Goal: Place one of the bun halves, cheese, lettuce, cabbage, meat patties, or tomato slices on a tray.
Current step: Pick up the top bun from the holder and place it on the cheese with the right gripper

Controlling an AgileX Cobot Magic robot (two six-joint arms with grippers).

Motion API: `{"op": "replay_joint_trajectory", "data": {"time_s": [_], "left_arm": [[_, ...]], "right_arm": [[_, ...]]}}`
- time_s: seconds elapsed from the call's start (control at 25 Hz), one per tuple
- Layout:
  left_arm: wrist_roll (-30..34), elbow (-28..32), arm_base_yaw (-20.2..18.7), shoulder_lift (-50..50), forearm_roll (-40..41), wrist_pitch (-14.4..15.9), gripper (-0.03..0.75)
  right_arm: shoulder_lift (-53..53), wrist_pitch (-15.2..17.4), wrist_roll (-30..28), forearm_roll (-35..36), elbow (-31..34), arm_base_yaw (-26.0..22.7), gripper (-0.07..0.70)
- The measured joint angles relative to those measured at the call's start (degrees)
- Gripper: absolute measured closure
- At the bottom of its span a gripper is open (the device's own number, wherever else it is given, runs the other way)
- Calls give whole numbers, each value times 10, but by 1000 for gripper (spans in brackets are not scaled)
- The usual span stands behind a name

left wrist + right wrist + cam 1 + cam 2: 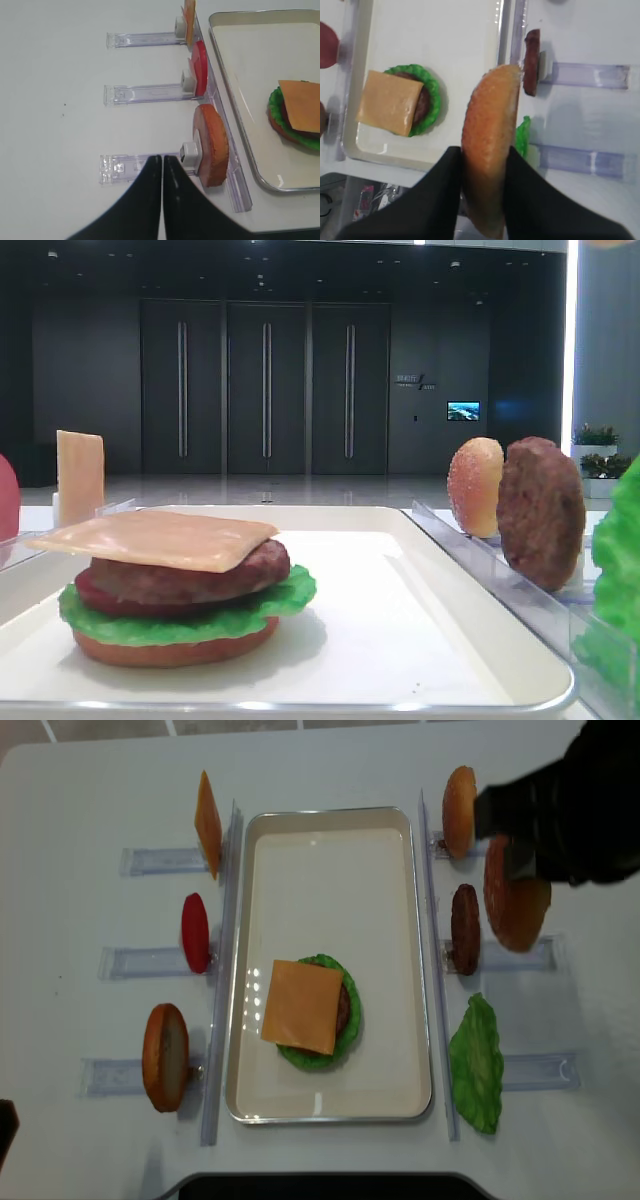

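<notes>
My right gripper (484,151) is shut on a bun half (490,130), a golden-brown domed top held on edge. From above, this bun half (520,910) hangs beside the meat patty (465,928) in the right rack, outside the tray's right rim. The cream-white tray (330,870) carries a stack: bun base, lettuce (318,1055), patty, and a cheese slice (302,1006) on top. My left gripper (162,159) is shut with nothing in it, hovering over a clear rack strip left of the tray, beside another bun (212,145).
Left racks hold a cheese slice (207,823), a tomato slice (195,932) and a bun (165,1055). Right racks hold a second bun top (460,810), the patty and a lettuce leaf (478,1065). Clear rack rails (428,920) run along both long sides of the tray.
</notes>
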Motion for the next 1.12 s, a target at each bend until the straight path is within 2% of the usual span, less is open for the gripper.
{"op": "replay_joint_trajectory", "data": {"time_s": [0.28,0.44,0.48,0.52,0.76,0.96,1.12], "left_arm": [[0,0,0,0,0,0,722],[0,0,0,0,0,0,722],[0,0,0,0,0,0,722],[0,0,0,0,0,0,722],[0,0,0,0,0,0,722],[0,0,0,0,0,0,722],[0,0,0,0,0,0,722]], "right_arm": [[-108,1,155,-57,86,162,458],[-119,0,197,-79,122,220,458],[-119,-10,199,-79,129,228,459],[-119,-30,200,-75,137,235,459],[-119,-248,180,-44,189,244,459],[-119,-394,179,-32,266,244,461],[-119,-540,179,-4,325,231,461]]}}
